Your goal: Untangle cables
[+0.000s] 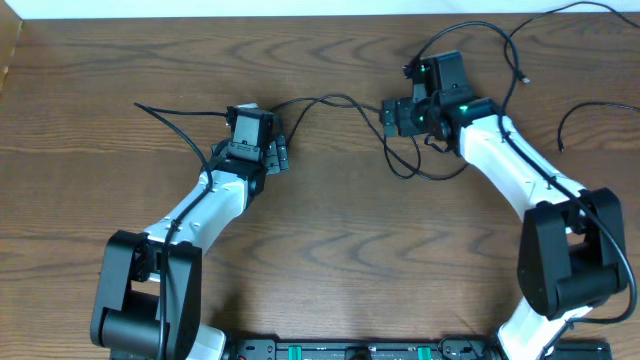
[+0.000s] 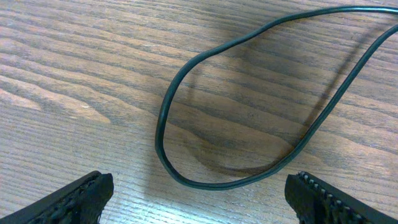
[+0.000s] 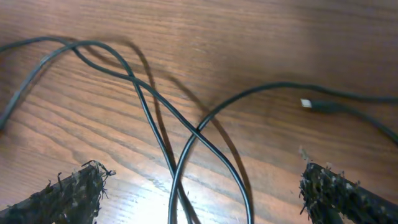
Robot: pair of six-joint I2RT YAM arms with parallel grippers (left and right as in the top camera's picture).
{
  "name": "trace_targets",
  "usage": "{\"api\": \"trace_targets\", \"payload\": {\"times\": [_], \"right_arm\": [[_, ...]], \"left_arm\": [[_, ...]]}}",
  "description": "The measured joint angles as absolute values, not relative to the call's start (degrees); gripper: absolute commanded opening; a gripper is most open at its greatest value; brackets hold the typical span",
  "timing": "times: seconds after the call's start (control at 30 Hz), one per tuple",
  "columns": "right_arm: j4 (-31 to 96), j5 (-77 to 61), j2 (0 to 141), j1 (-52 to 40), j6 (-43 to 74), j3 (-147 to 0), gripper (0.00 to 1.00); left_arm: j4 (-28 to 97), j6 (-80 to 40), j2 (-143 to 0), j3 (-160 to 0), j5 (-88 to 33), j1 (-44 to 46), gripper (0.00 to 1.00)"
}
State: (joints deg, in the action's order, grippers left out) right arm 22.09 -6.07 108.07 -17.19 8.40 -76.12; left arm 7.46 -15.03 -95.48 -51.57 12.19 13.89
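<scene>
Left hand (image 2: 202, 202) hangs low over the table (image 2: 74, 74), its fingers spread wide and gripping nothing. A loop of one of the black cables (image 2: 163, 118) lies flat on the wood just ahead of the gap. Right hand (image 3: 202, 193) is spread the same way and empty. Below it, strands cross on the table, with a small plug (image 3: 306, 103) nearby. Seen from overhead, both arms reach in from the near edge with their hands turned toward each other, well apart.

No lettering reads; marks on the base rail (image 1: 360, 350) seem too small.
</scene>
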Motion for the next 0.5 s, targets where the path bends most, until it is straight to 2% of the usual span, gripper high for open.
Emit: {"api": "trace_targets", "payload": {"times": [0.5], "right_arm": [[14.6,-7.2,117.6,-19.8,4.7,-76.1,0.99]], "left_arm": [[7.5,-15.0,-95.5,-51.5,12.2,13.9,0.93]]}}
